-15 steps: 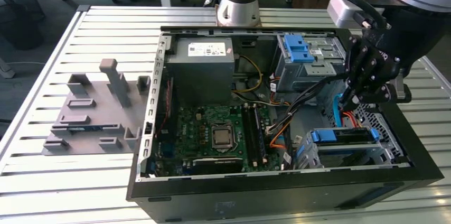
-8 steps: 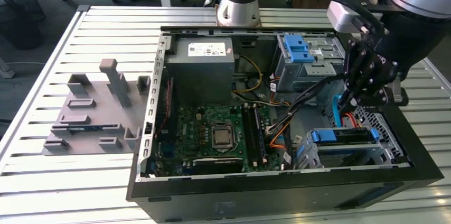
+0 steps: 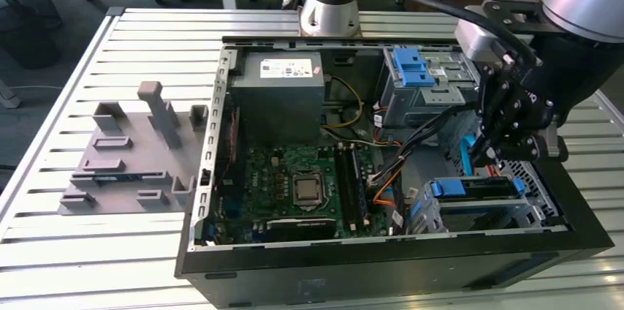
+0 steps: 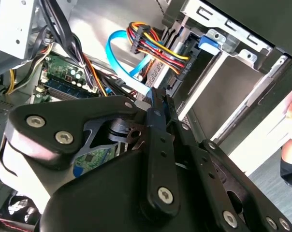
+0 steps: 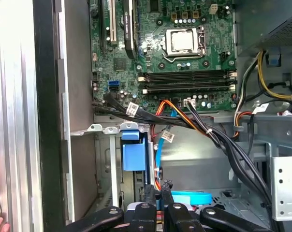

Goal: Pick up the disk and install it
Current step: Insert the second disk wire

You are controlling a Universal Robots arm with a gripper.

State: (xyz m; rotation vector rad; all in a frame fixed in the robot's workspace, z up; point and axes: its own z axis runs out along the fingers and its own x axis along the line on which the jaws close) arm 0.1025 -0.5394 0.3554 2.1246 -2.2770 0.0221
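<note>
- The claw [image 3: 499, 150] hangs inside the open computer case [image 3: 390, 266], over the drive cage side at the exterior view's right.
- In the exterior view a loop of light-blue cable shows by the black fingers [image 3: 486, 150]; no disk shows in their grip.
- In the second wrist view the fingers [image 4: 158, 145] stand narrow, nearly shut at the end of the light-blue cable; the blue bracket corner [image 4: 90, 163] shows beyond the fingertips.
- In the first wrist view the claw [image 5: 158, 191] sits just above a blue latch [image 5: 134, 155] of the drive bay.
- The motherboard [image 3: 302, 186] lies beside it, the grey power supply [image 3: 283, 94] further back.
- The case rests on a slatted metal bench [image 3: 117, 251], near a grey fixture [image 3: 131, 156].
</note>
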